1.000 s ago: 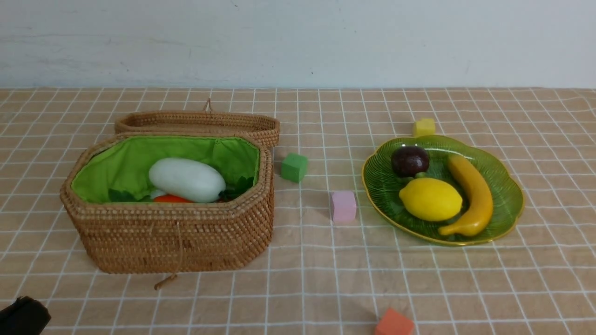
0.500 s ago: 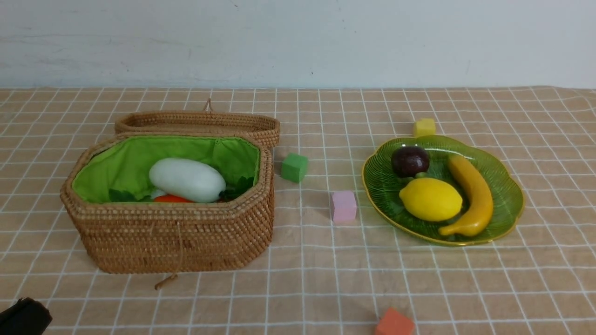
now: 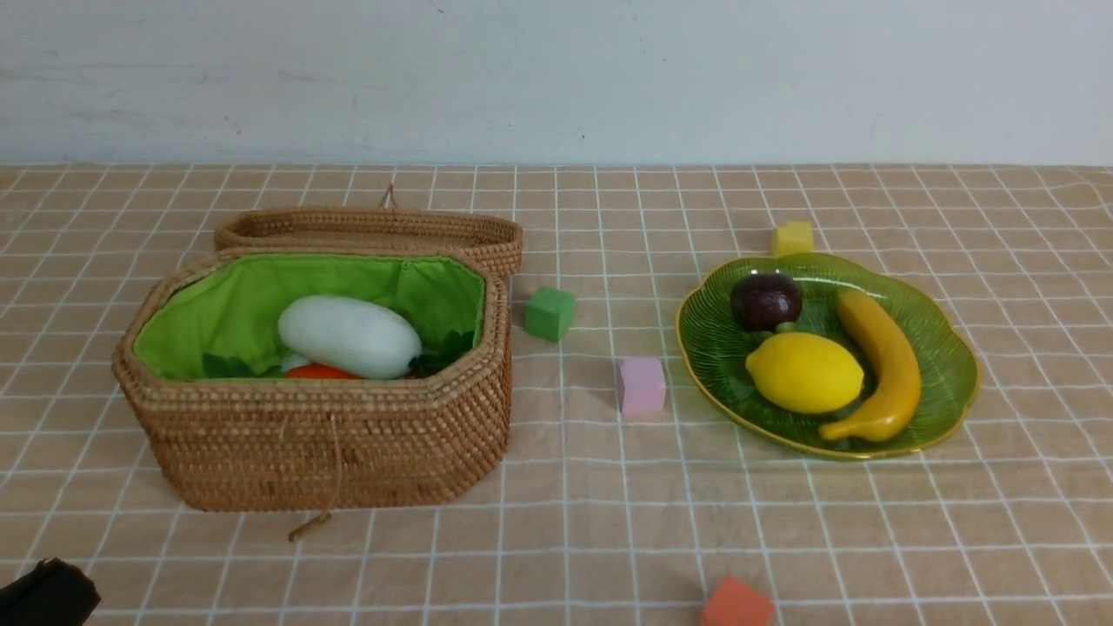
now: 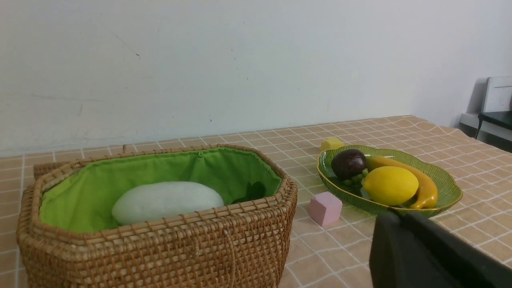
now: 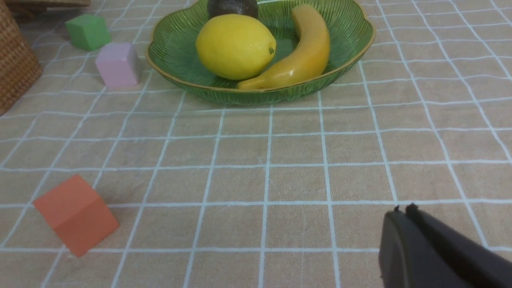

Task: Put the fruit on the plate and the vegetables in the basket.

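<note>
a staged test room — checked tablecloth [image 3: 609,487], bare white wall [image 3: 556,78], foam cubes [image 3: 642,385].

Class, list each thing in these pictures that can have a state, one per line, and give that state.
basket: lid open, laid back behind
radish: in basket, on its side
carrot: in basket, mostly hidden under radish
plate: holds three fruits
lemon: on plate
banana: on plate, beside lemon
maroon fruit: on plate
left tool: shut, empty
right tool: shut, empty
</note>
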You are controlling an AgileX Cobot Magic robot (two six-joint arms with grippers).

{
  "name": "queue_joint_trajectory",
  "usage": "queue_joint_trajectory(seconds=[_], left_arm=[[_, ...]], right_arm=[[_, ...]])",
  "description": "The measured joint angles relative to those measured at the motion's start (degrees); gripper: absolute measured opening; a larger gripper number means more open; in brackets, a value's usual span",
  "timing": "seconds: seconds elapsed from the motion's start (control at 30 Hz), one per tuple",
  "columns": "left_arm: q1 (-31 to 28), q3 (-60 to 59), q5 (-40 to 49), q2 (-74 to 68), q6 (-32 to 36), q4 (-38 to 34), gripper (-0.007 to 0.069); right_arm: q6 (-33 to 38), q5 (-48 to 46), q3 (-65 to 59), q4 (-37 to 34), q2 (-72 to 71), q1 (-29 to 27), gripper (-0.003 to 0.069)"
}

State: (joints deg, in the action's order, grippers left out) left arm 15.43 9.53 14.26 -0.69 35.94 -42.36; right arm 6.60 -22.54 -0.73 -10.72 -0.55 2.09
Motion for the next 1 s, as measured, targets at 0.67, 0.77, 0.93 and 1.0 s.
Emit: queue_joint_trajectory(seconds=[0.67, 0.77, 0.93, 1.0], left_arm=[[0.0, -0.86, -0.55, 0.0, -0.24, 3.38, -0.0002], [-2.88, -1.06, -1.35, 0.0, -9.01, 11.78, -0.001], [-11.25, -2.77, -1.47, 1.22, -37.38, 28.44, -0.0013], [-13.18, -7.06, -1.2, 1.22, -50.76, 36.72, -0.0013]], right_arm=[[-0.02, 0.0, -0.04, -0.22, 0.0, 0.0, -0.0006], [-0.02, 0.05, -0.04, -0.45, 0.0, 0.0, -0.0003], [-0.02, 0.05, -0.04, -0.49, 0.0, 0.0, -0.0001], [-0.07, 0.05, -0.04, -0.49, 0.0, 0.0, 0.0003]])
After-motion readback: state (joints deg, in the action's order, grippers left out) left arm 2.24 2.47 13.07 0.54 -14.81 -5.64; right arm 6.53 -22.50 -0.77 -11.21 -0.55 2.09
